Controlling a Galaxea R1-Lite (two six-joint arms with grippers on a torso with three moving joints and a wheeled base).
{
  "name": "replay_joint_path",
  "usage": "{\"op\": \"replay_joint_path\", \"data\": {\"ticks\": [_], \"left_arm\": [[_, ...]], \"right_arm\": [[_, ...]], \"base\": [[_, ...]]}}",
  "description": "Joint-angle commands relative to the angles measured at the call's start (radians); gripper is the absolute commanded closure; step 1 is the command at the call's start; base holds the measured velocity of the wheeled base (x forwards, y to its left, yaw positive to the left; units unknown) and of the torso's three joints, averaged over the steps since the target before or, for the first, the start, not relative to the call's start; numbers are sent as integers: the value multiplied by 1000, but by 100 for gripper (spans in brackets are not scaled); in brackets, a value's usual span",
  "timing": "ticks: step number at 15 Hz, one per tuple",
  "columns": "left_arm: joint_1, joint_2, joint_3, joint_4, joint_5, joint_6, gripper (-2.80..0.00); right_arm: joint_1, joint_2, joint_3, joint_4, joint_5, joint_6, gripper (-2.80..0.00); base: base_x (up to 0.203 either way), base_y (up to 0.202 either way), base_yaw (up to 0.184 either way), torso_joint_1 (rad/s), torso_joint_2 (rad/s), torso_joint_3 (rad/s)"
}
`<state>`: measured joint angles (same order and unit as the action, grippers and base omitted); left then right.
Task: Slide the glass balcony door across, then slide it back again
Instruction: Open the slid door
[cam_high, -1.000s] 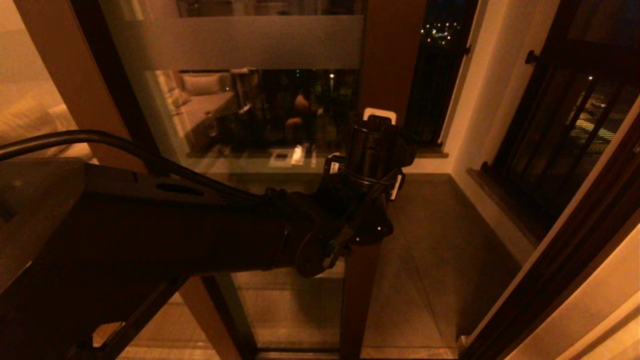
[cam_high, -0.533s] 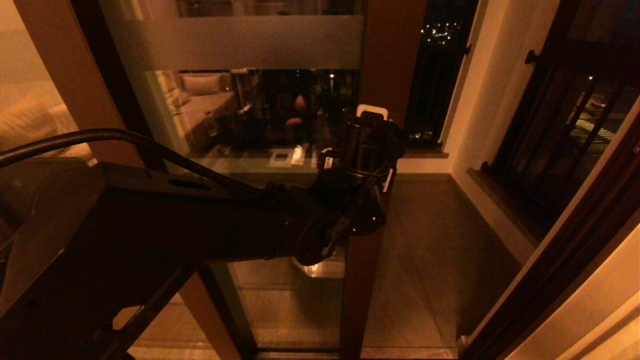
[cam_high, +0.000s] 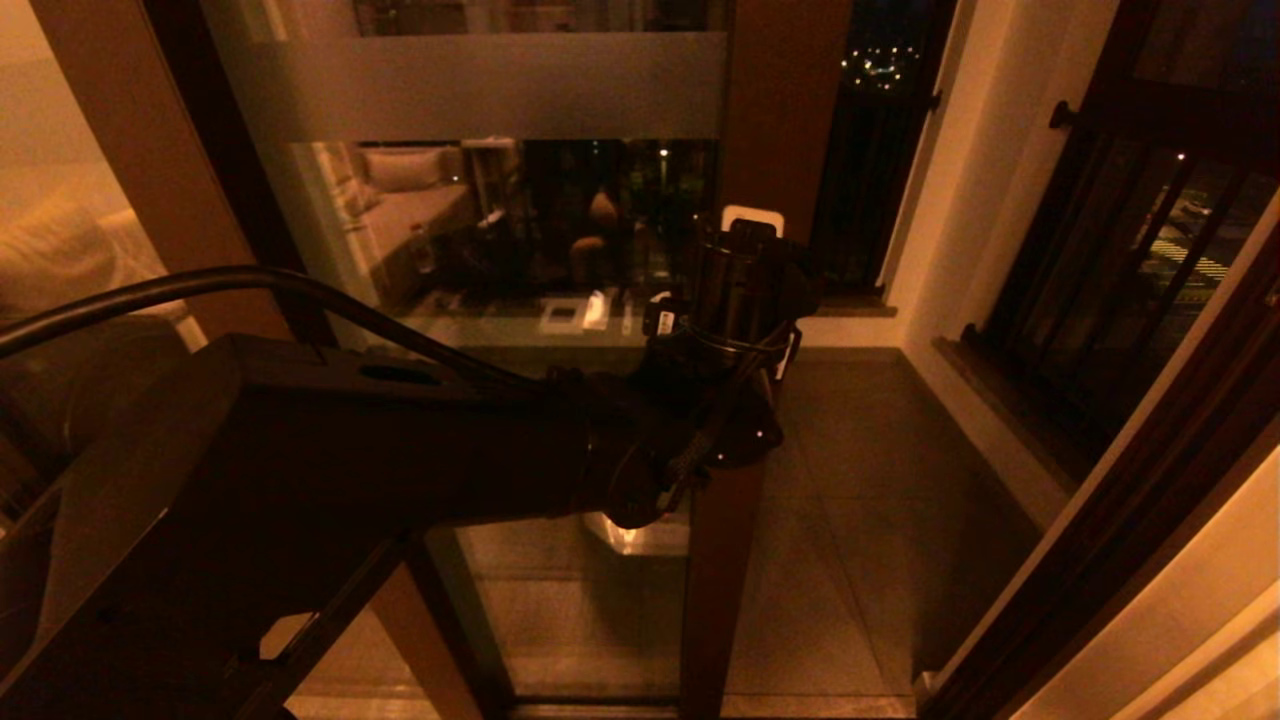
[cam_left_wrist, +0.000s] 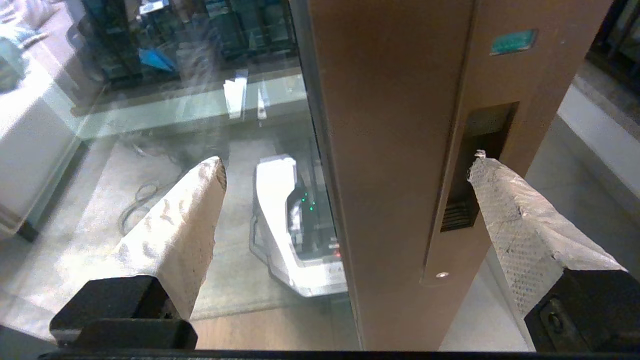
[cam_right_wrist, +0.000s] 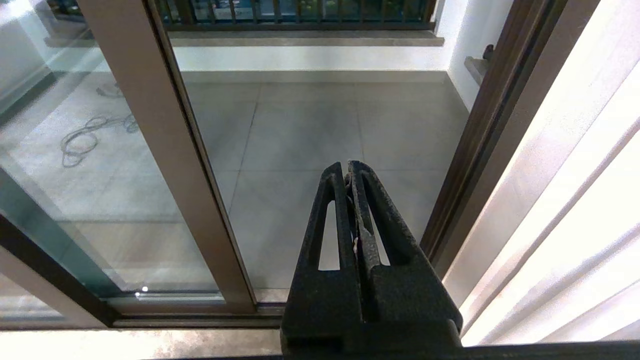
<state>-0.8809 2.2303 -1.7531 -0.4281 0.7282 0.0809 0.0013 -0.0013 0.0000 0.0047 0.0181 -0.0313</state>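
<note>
The glass balcony door (cam_high: 520, 220) has a frosted band (cam_high: 500, 85) near the top and a brown stile (cam_high: 775, 120) on its right edge. It stands partly across the doorway. My left gripper (cam_high: 752, 228) is at that stile, at about mid height. In the left wrist view the left gripper (cam_left_wrist: 347, 162) is open wide. One white finger (cam_left_wrist: 185, 225) is in front of the glass. The other finger (cam_left_wrist: 515, 220) is at the recessed handle (cam_left_wrist: 480, 150) on the stile's (cam_left_wrist: 390, 150) edge. Neither presses the frame. My right gripper (cam_right_wrist: 348, 167) hangs shut and empty, low before the doorway.
To the right of the stile the doorway opens onto the tiled balcony floor (cam_high: 880, 480). A dark door jamb (cam_high: 1110, 520) and a pale curtain (cam_right_wrist: 575, 175) bound it on the right. A railing (cam_high: 1150, 250) closes the balcony. A cable (cam_right_wrist: 85, 140) lies behind the glass.
The left wrist drifted slightly left, then back right, and the forearm rose a little. The door has not visibly moved. The left jaws stayed wide.
</note>
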Motion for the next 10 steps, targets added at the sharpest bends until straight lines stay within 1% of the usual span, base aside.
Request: {"op": "replay_joint_path", "data": {"ticks": [1,7,10], "left_arm": [[0,8,-2,-3,4,0,-280],[11,19,-2,-1,8,2,-280],[22,12,-2,-1,28,8,-280]], "right_arm": [[0,0,2,0,2,-1,0],[0,0,2,0,0,-1,0],[0,0,2,0,0,-1,0]], "base": [[0,0,0,0,0,0],[0,0,0,0,0,0],[0,0,0,0,0,0]]}}
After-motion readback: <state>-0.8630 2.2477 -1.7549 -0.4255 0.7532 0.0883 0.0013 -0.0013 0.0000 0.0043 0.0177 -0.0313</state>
